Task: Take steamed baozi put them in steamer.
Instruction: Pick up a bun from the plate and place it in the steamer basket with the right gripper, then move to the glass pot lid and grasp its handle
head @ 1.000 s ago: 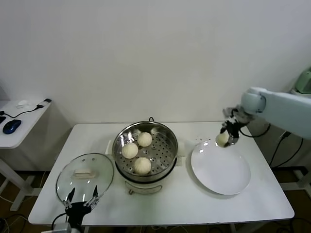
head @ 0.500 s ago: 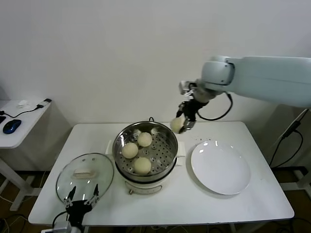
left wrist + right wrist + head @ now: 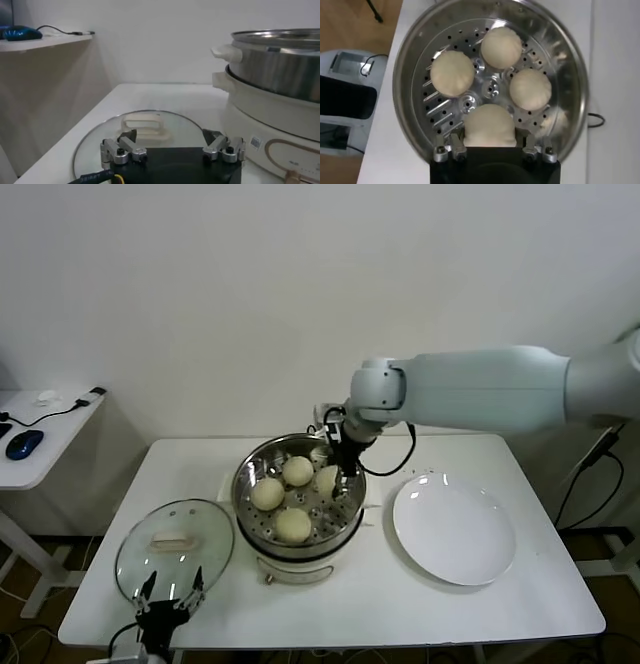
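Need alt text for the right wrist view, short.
The right claw holds a white bun over the round steel steamer, seen from above. Three more buns sit on its perforated tray, which stands on a white table.

The right arm reaches in from three o'clock, bent at the elbow, its wrist angled down. The right gripper (image 3: 338,474) points downward, its fingers (image 3: 454,149) closed around a bun (image 3: 489,125) pinched between them. The left gripper (image 3: 168,604) sits parked low at seven o'clock, fingers (image 3: 121,148) spread wide, holding nothing.
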